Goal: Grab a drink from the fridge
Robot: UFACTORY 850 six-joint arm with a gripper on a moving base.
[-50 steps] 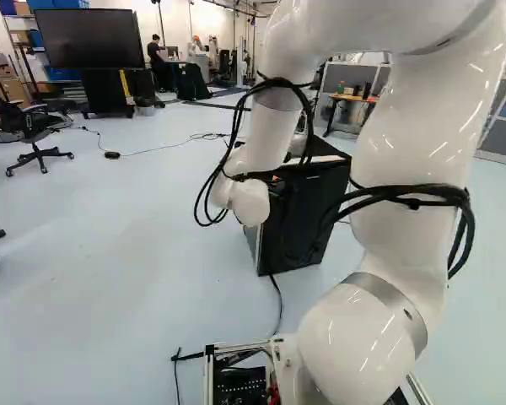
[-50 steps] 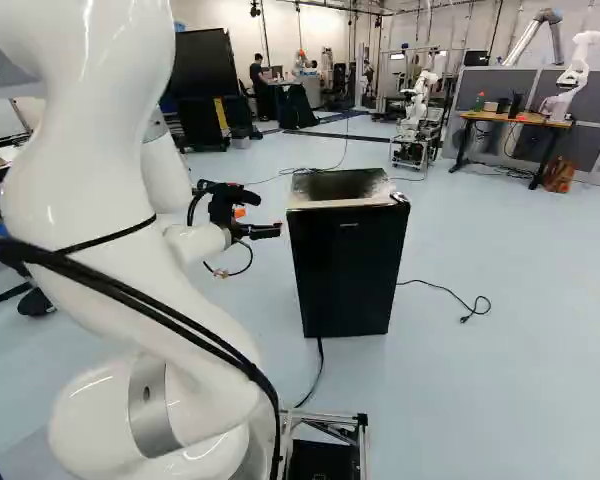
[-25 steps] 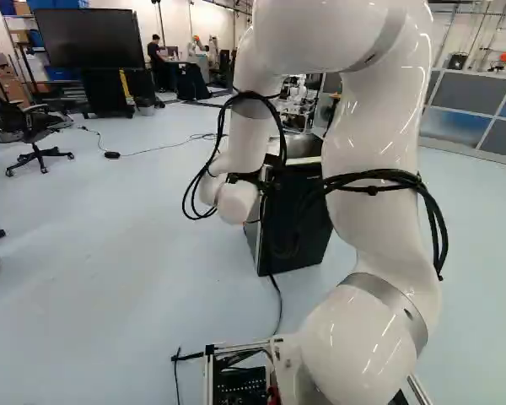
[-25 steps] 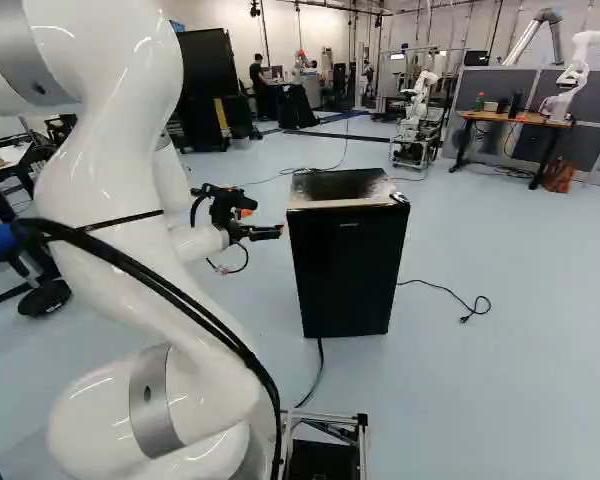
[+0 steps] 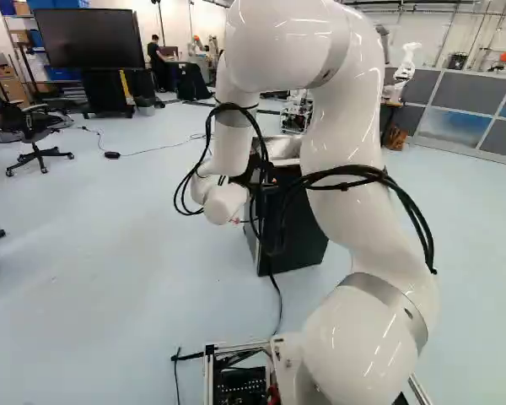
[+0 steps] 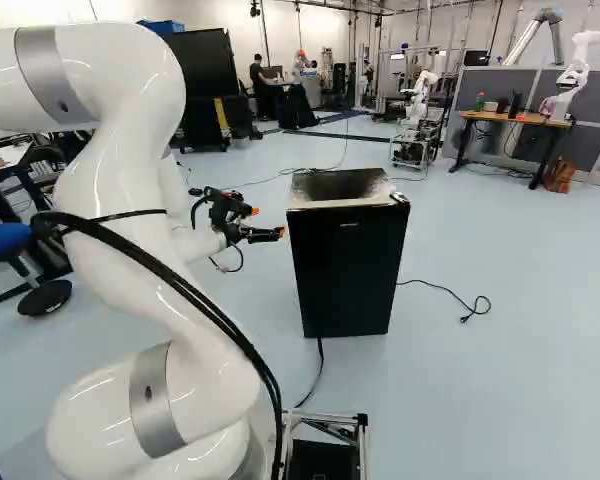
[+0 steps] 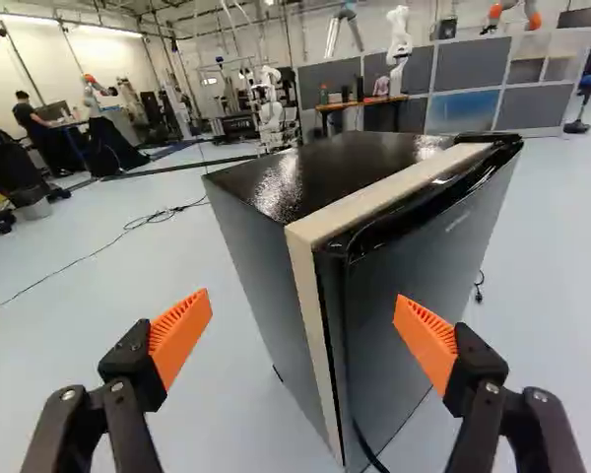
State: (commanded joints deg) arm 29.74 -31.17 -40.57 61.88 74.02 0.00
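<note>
In the right base view my gripper [image 6: 270, 234] is level with the upper part of the black fridge [image 6: 346, 270], close by its left side. The wrist view shows the gripper [image 7: 302, 330] open, its two orange pads wide apart with nothing between them. Ahead of it stands the fridge [image 7: 266, 256], one upright corner facing the gap between the fingers, its door [image 7: 414, 286] closed against a pale edge strip. In the left base view the arm partly covers the fridge [image 5: 302, 240]. No drink is visible.
A black cable [image 6: 315, 375] runs along the floor from the fridge toward the base. Another cord [image 6: 450, 293] lies beyond it. Farther back are another robot [image 6: 416, 115], a wooden desk [image 6: 515, 119] and office chairs [image 5: 35, 135].
The arm's upper links have swung leftward in the left base view, uncovering more background. The gripper has shifted only slightly beside the fridge and stayed open. The base and fridge have not moved.
</note>
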